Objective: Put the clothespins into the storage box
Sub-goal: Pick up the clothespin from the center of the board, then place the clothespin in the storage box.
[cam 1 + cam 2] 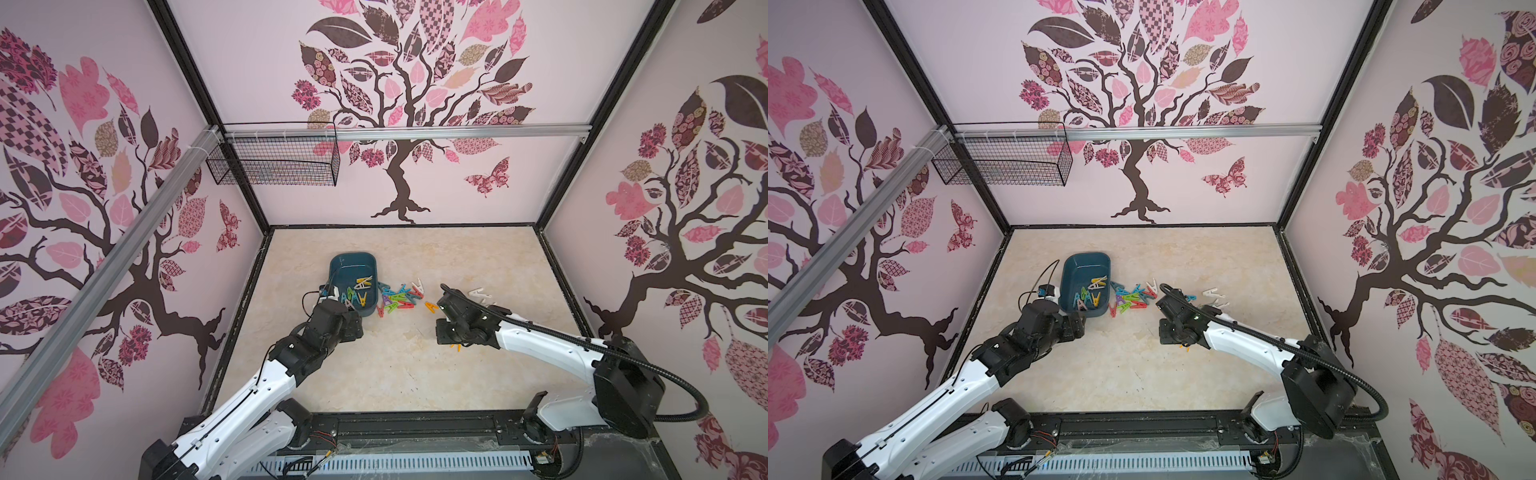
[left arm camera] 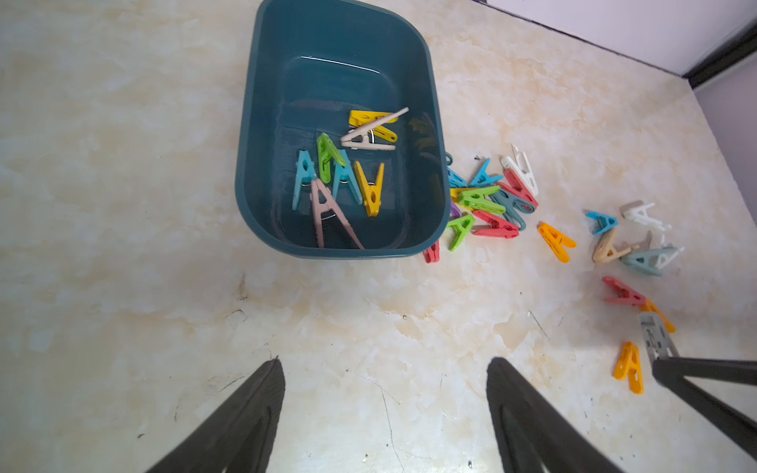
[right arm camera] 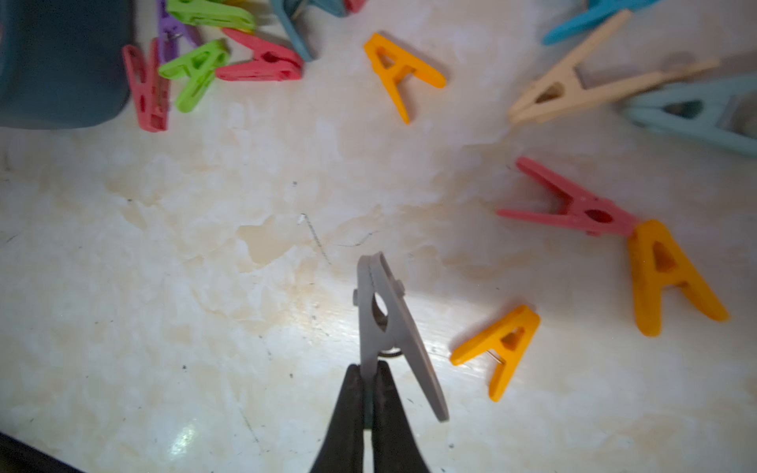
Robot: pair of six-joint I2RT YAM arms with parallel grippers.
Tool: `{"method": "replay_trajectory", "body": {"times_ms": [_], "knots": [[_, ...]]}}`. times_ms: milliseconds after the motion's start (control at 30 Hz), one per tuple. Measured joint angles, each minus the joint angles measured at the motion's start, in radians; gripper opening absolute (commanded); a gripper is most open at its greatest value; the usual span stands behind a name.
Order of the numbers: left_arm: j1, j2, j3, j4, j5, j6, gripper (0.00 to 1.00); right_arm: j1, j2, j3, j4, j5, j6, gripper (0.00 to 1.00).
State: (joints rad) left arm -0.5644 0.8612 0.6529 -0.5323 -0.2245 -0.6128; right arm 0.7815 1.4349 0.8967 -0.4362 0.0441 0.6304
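Observation:
The dark teal storage box (image 1: 350, 264) (image 2: 246, 172) stands left of centre on the table and holds several clothespins (image 2: 339, 174) (image 1: 357, 293). More clothespins lie in a mixed-colour pile (image 1: 398, 297) (image 2: 489, 200) against its right side, and others are scattered further right (image 2: 631, 245). My left gripper (image 2: 385, 362) is open and empty over bare table just in front of the box. My right gripper (image 3: 368, 368) is shut on one leg of a grey clothespin (image 3: 365, 286) (image 2: 654, 333), held just above the table among orange clothespins (image 3: 497, 348) and a red one (image 3: 573, 207).
A black wire mesh basket (image 1: 274, 160) hangs from the aluminium rail at the back left, above the table. Patterned walls close in the table on three sides. An orange clothespin (image 1: 431, 306) lies between the pile and the right arm (image 1: 536, 338).

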Motion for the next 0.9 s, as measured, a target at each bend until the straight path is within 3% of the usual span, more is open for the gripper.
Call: {"method": "replay_trajectory", "body": {"times_ms": [267, 433, 567, 667, 800, 900], "knots": [[0.106, -0.185, -0.007, -0.094, 0.011, -0.051, 0.85, 0.058, 0.262, 0.321, 0.111, -0.076, -0.011, 0.0], [0.159, -0.214, -0.015, -0.151, 0.025, -0.08, 0.86, 0.084, 0.457, 0.57, 0.15, -0.124, -0.036, 0.01], [0.166, -0.222, -0.018, -0.174, 0.043, -0.095, 0.86, 0.094, 0.584, 0.744, 0.143, -0.142, -0.06, 0.24], [0.167, -0.221, -0.018, -0.193, 0.046, -0.095, 0.85, 0.096, 0.654, 0.864, 0.106, -0.143, -0.088, 0.31], [0.167, -0.204, -0.018, -0.202, 0.047, -0.082, 0.82, 0.096, 0.645, 0.868, 0.102, -0.128, -0.108, 0.33], [0.167, -0.192, -0.019, -0.191, 0.056, -0.051, 0.81, 0.092, 0.586, 0.752, 0.121, -0.103, -0.114, 0.34]]}}
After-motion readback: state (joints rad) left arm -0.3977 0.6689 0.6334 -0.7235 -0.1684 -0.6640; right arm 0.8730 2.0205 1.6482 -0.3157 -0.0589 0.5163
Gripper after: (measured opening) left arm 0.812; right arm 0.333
